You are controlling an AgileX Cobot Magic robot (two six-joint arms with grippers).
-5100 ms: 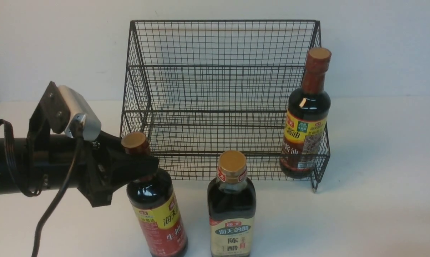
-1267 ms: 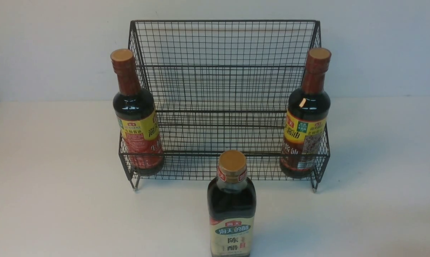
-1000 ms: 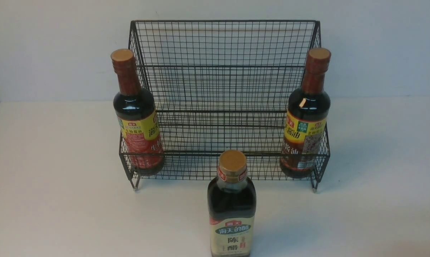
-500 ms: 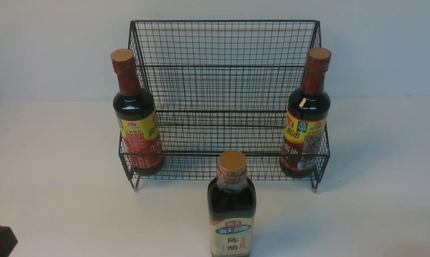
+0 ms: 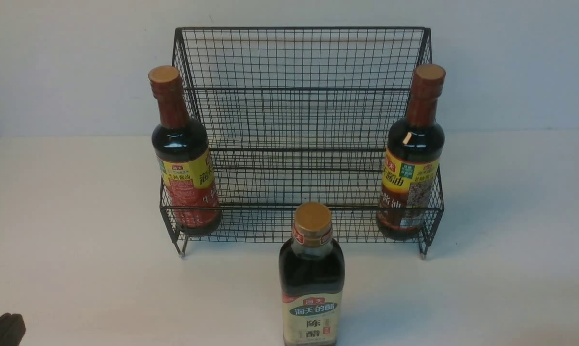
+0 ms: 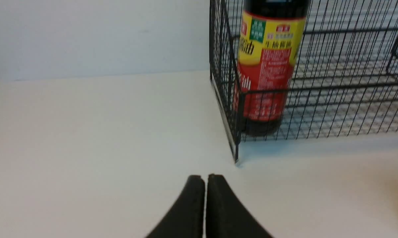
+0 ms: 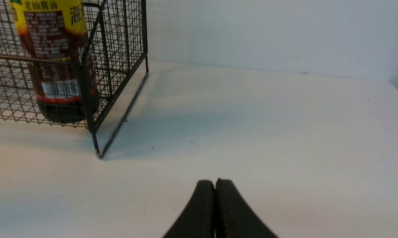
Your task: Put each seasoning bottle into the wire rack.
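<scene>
The black wire rack [image 5: 299, 120] stands at the back of the table. A yellow-red labelled seasoning bottle [image 5: 184, 158] stands upright in its lower tier at the left end, and another [image 5: 412, 158] at the right end. The cream-and-green labelled bottle [image 5: 311, 281] stands on the table in front of the rack's middle. My left gripper [image 6: 205, 178] is shut and empty, low over the table off the rack's left front corner; its tip shows in the front view [image 5: 3, 329]. My right gripper [image 7: 215, 182] is shut and empty, off the rack's right front corner.
The rack [image 6: 334, 82] with the left bottle [image 6: 268, 66] fills the upper right of the left wrist view. The right wrist view shows the rack's right end [image 7: 113, 59] with the right bottle [image 7: 58, 59]. A white wall stands behind the white table [image 5: 510, 240].
The left bottle, held by my left gripper in front of the rack 5 s ago, now stands in the lower tier. The left arm has withdrawn; its tip reappeared low at the left.
</scene>
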